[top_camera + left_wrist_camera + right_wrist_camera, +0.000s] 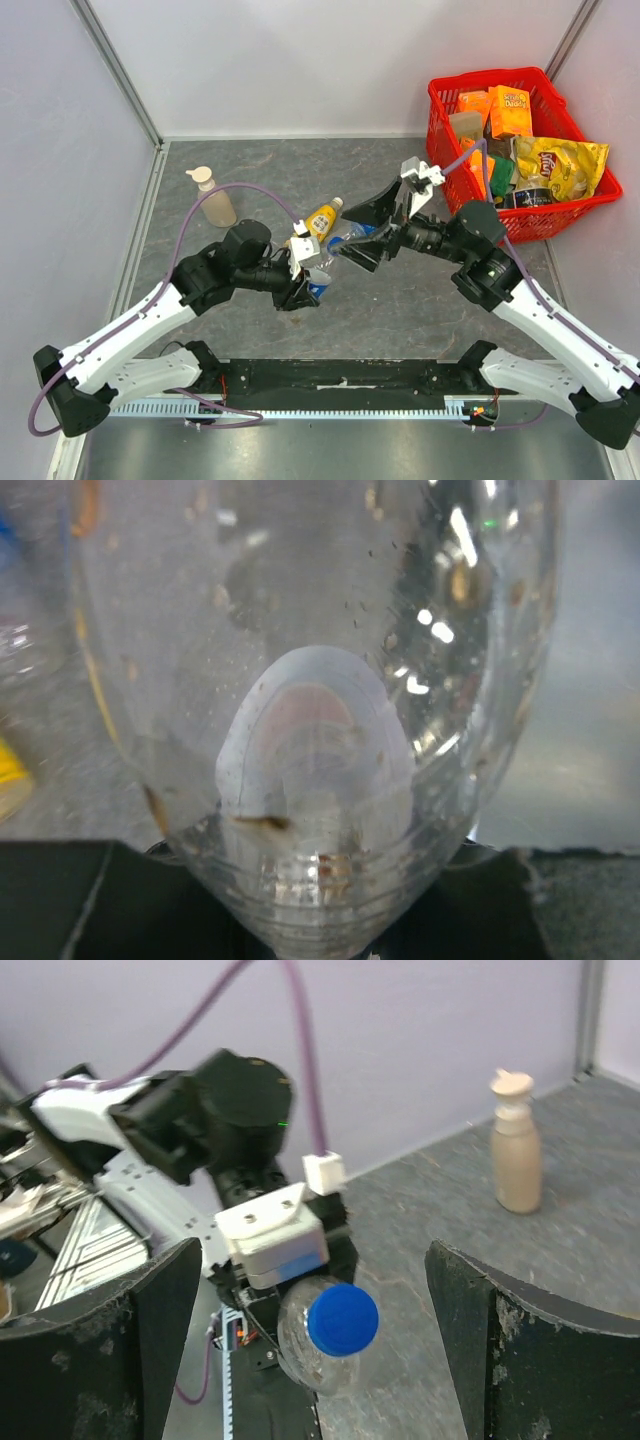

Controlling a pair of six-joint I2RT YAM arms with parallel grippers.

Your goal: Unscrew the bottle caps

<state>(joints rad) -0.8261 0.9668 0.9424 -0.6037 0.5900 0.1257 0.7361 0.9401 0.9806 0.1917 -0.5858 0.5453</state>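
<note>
We looked down on a grey table (400,310) with two robot arms reaching in from the near edge. The beige soap dispenser (212,197) stood upright near the far left corner, and we place everything else from it.

To the right of the soap dispenser and nearer the arms, the left gripper (300,275) was clenched on the base end of a clear bottle (335,250), holding it off the table on a slant, its neck pointing away from the dispenser. The left wrist camera showed mostly that bottle's transparent wall (320,730), pressed close to the lens.

Just right of the dispenser and beyond the held bottle, a juice bottle (321,219) with a yellow label lay tilted on the table, its white cap (338,203) on the far end.

Further right again, the right gripper (368,240) was near the clear bottle's neck. From the right wrist camera, its jaws stood released and wide, one on each side of the blue cap (342,1320) and apart from it. The cap sat on the bottle.

Farthest right from the dispenser, a red basket (487,77) held snack packets.
</note>
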